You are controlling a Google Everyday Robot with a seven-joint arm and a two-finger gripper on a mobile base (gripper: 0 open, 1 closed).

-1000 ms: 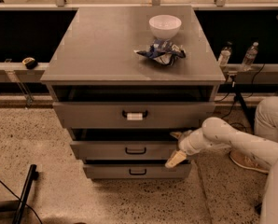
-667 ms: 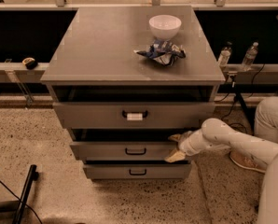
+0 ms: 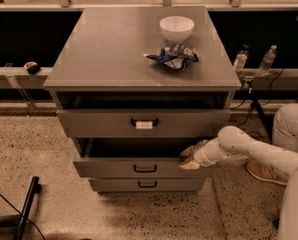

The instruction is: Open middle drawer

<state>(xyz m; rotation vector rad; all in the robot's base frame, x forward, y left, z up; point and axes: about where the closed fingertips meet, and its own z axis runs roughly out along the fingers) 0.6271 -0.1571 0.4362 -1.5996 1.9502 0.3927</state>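
Observation:
The middle drawer (image 3: 114, 167) is a grey flat front with a small plain black bar handle (image 3: 145, 169). It stands pulled out past the bottom drawer (image 3: 119, 185), with a dark gap above it. My gripper (image 3: 190, 157) is at the right end of the middle drawer's top edge, reaching in from the right on a white arm (image 3: 254, 151). The top drawer (image 3: 99, 123), with a white tag on its handle (image 3: 144, 124), also stands out a little from the cabinet.
A white bowl (image 3: 176, 28) and a crumpled blue snack bag (image 3: 172, 56) lie on the cabinet top (image 3: 104, 49). Two water bottles (image 3: 254, 60) stand on a ledge to the right. A black pole (image 3: 25, 209) lies on the floor at left.
The middle drawer has come out further toward the camera, and my gripper has stayed nearly in place.

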